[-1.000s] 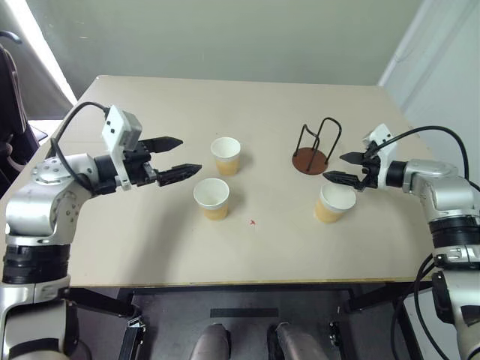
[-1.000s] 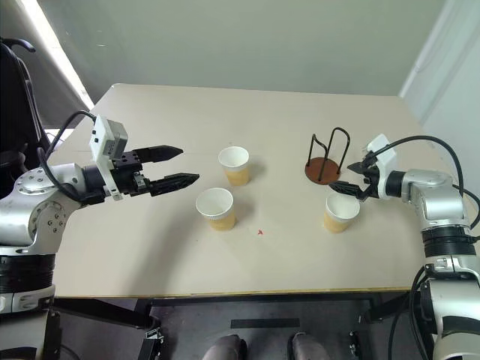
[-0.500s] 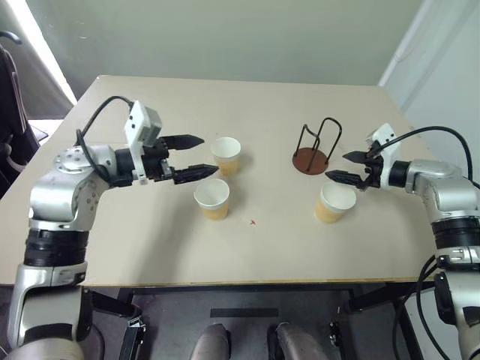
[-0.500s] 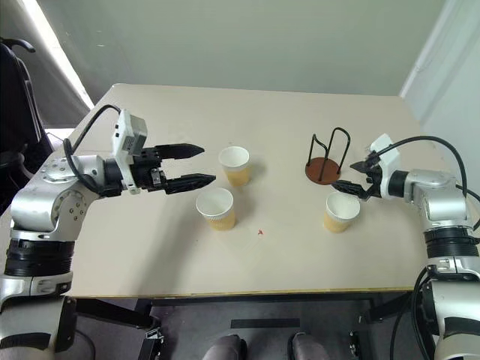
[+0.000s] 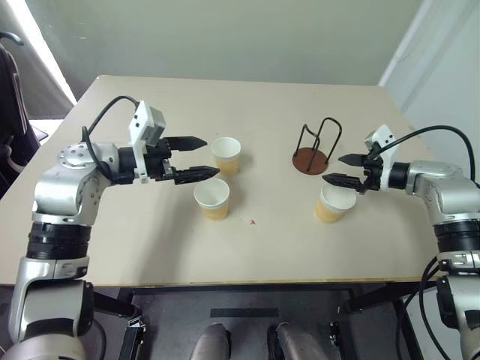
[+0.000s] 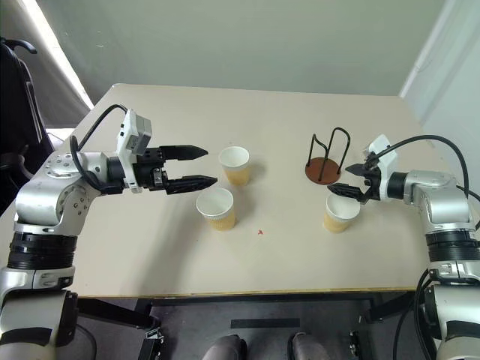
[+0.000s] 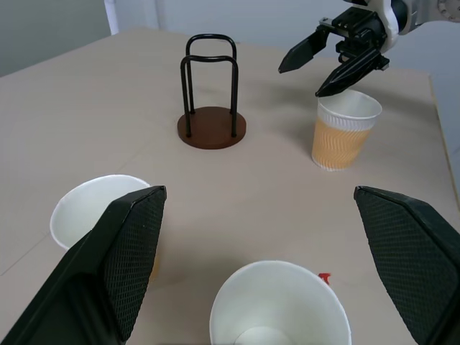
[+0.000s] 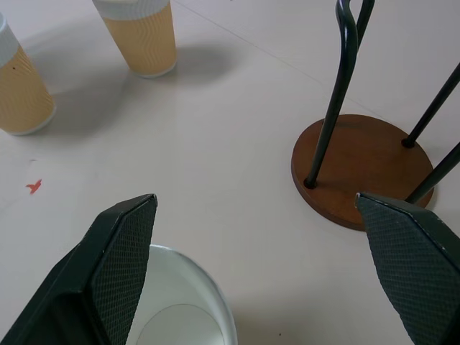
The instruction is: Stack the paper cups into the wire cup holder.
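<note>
I am holding both grippers wide open, empty. The right gripper (image 5: 336, 169) is hanging just above the right cup (image 5: 334, 203), which stands at five o'clock from the holder (image 5: 313, 147). The left gripper (image 5: 201, 157) is hovering near the two left cups (image 5: 212, 199), nothing stacked yet. To grip well, I judge I should straddle the rim squarely and squeeze lightly: the ribbed paper walls look thin and crushable. The holder's thin black wire loops are rising from a smooth brown disc on the table (image 5: 150, 240).
</note>
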